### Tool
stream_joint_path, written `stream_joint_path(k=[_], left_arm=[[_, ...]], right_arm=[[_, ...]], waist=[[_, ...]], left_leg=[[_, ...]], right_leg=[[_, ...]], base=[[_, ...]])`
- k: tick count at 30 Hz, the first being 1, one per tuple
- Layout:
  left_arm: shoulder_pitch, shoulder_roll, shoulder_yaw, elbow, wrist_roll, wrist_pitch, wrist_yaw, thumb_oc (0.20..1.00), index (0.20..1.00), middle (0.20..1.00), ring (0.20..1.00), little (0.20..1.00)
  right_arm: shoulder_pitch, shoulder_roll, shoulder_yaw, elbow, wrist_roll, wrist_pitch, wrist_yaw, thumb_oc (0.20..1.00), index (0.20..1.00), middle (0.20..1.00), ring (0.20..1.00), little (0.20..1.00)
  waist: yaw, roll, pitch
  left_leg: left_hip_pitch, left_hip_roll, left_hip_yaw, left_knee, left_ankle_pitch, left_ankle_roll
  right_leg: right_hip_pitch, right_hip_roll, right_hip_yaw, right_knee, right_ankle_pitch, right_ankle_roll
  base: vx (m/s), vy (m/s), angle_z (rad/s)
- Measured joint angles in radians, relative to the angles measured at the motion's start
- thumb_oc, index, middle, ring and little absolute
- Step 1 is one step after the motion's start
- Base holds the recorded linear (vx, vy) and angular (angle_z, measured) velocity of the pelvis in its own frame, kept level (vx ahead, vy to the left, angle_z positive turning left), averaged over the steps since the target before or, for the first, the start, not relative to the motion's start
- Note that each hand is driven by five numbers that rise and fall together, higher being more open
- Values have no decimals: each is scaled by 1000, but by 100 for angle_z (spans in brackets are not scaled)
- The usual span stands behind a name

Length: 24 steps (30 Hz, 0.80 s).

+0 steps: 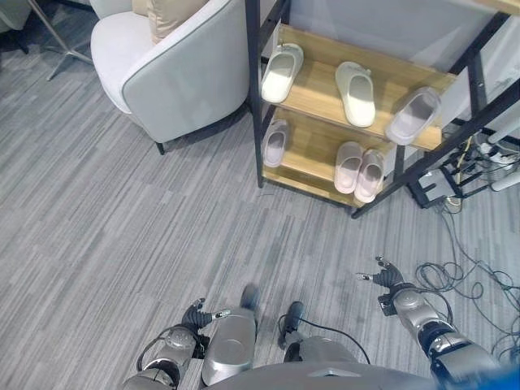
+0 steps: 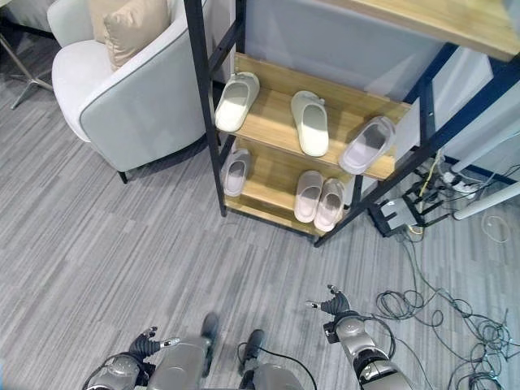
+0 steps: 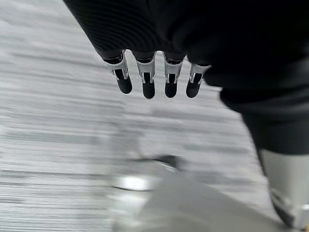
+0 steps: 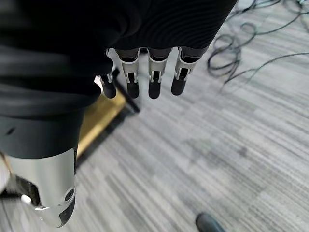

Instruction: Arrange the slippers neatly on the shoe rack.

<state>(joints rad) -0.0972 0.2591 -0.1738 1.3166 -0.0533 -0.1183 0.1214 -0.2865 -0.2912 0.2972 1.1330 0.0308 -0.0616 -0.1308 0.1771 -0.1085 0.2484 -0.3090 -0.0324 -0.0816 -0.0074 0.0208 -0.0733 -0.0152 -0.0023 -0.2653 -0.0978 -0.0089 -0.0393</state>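
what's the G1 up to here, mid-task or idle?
Nothing is being handled right now. The left hand and right hand both hang open and empty over the carpet, short of the shoe rack. Six slippers already sit on it: three on the upper shelf, spread apart and angled differently, and three on the lower shelf, two of them paired side by side.

**Grey Carpet, Armchair and Wall**

A grey striped carpet (image 1: 106, 236) is being shown covering the whole floor. A pale grey armchair (image 1: 175, 69) with a beige cushion (image 2: 134, 28) is being seen standing on it, near a pale wall (image 1: 390, 24). Loose black cables (image 2: 455, 313) are being seen lying on the carpet at one side, beside a white power strip (image 2: 463, 185).
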Motion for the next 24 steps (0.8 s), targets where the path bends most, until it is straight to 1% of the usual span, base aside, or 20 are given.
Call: stream_joint_path(k=[2,3,4,5,6,7,8,9,10,11,12,13,15,16,17,19,21,22,23,24], left_arm=[[64,11,62,38,0,18,8,1000,1000,1000,1000,1000],[82,19,65,48,4,26,7,1000,1000,1000,1000,1000],[85,34,74,70,6,26,7,1000,1000,1000,1000,1000],[98,51,99,80,6,28,9,1000,1000,1000,1000,1000],[108,73,98,75,5,28,9,1000,1000,1000,1000,1000],[102,98,97,44,5,26,9,1000,1000,1000,1000,1000],[68,113,92,-3,4,20,11,1000,1000,1000,1000,1000],[33,115,79,-28,3,9,16,1000,1000,1000,1000,1000],[5,121,36,-42,4,-2,19,1000,1000,1000,1000,1000],[-6,122,15,-43,4,-3,20,1000,1000,1000,1000,1000],[-19,116,15,-42,3,-2,23,1000,1000,1000,1000,1000],[-23,114,16,-43,3,-2,36,1000,1000,1000,1000,1000],[-14,104,14,-44,5,-5,46,1000,1000,1000,1000,1000],[-7,95,17,-42,5,-2,52,1000,1000,1000,1000,1000],[4,84,18,-34,6,-3,53,1000,1000,1000,1000,1000],[36,69,18,-15,8,-3,53,1000,1000,1000,1000,1000],[65,76,17,-17,12,-3,53,1000,1000,1000,1000,1000],[108,84,16,-16,45,-2,51,1000,1000,1000,1000,1000],[124,62,24,7,45,-2,49,1000,1000,1000,1000,1000],[123,60,24,3,45,-2,49,1000,1000,1000,1000,1000]], right_arm=[[19,26,7,-8,-7,-4,0,1000,1000,1000,1000,1000],[47,24,7,-15,-13,-10,0,1000,1000,1000,1000,1000],[74,27,8,-9,-16,-4,1,1000,1000,1000,1000,1000],[100,38,9,5,-17,0,2,1000,1000,1000,1000,1000],[127,51,10,13,-17,1,2,1000,1000,1000,1000,1000],[158,66,12,29,-21,2,6,1000,1000,1000,1000,1000],[180,79,10,32,-43,3,12,1000,1000,1000,1000,1000],[182,82,14,29,-49,5,15,1000,1000,1000,1000,1000],[166,84,25,32,-55,7,17,1000,1000,1000,1000,1000],[158,85,27,31,-55,9,17,1000,1000,1000,1000,1000],[156,80,57,14,-61,11,17,1000,1000,1000,1000,1000],[147,80,80,4,-81,12,18,1000,1000,1000,1000,1000],[149,82,106,-5,-96,12,20,1000,1000,1000,1000,1000],[144,77,100,-14,-96,13,19,1000,1000,1000,1000,1000],[133,72,80,-36,-96,13,18,1000,1000,1000,1000,1000],[153,78,68,-32,-96,13,18,1000,1000,1000,1000,1000],[177,89,71,-23,-96,13,20,1000,1000,1000,1000,1000],[177,89,70,-14,-107,13,19,1000,1000,1000,1000,1000],[160,68,66,-15,-116,12,15,1000,1000,1000,1000,1000],[163,62,66,-13,-117,12,15,1000,1000,1000,1000,1000]], waist=[[24,11,-24],[17,1,-46],[15,-19,-62],[9,-41,-82],[0,-65,-104],[-4,-71,-129],[-3,-68,-147],[-12,-57,-163],[-26,-53,-158],[-30,-43,-152],[-31,-9,-142],[-31,-5,-141],[-27,12,-131],[-35,20,-125],[-55,29,-114],[-65,30,-107],[-55,-8,-120],[-51,-59,-131],[-69,-45,-129],[-68,-43,-127]], left_leg=[[32,46,-39,-5,26,17],[32,33,-30,23,63,23],[38,14,-23,48,67,31],[71,-1,4,38,85,60],[103,-20,23,20,79,98],[160,-33,37,-8,70,128],[196,-38,49,-10,46,156],[209,-47,54,-6,31,168],[232,-60,55,-9,23,172],[248,-61,61,-7,18,181],[259,-57,43,10,-14,214],[263,-61,46,15,-20,217],[277,-63,43,8,-36,190],[269,-69,44,9,-37,189],[269,-67,28,9,-35,190],[294,-65,14,3,-39,185],[315,-73,12,-22,-47,171],[325,-87,11,-24,-63,144],[327,-52,-10,-18,-74,123],[327,-39,-11,-17,-79,112]], right_leg=[[43,28,50,1,-25,-4],[61,14,53,3,-46,5],[78,-7,54,16,-69,14],[93,-31,54,45,-96,29],[100,-59,53,78,-112,62],[109,-86,42,147,-115,88],[82,-113,36,257,-120,143],[38,-146,27,357,-138,188],[-14,-200,10,499,-113,234],[-55,-229,-5,606,-99,258],[-90,-243,-2,624,-96,261],[-119,-270,-5,612,-94,263],[-116,-334,-61,335,-36,258],[-102,-355,-77,116,28,269],[-119,-359,-42,16,85,270],[-140,-327,28,61,123,273],[-150,-284,28,151,125,270],[-96,-250,8,71,132,173],[-49,-214,-8,5,156,159],[-48,-202,-9,5,141,147]], base=[[308,196,-90],[344,254,-37],[260,210,-11],[225,200,-15],[290,340,-21],[226,334,-31],[205,426,-28],[92,273,-25],[93,242,-17],[108,100,-17],[124,34,-12],[203,-99,8],[179,-123,3],[129,-86,5],[147,-116,23],[118,-130,43],[145,-153,9],[183,-214,7],[209,-253,7],[118,-151,20]])
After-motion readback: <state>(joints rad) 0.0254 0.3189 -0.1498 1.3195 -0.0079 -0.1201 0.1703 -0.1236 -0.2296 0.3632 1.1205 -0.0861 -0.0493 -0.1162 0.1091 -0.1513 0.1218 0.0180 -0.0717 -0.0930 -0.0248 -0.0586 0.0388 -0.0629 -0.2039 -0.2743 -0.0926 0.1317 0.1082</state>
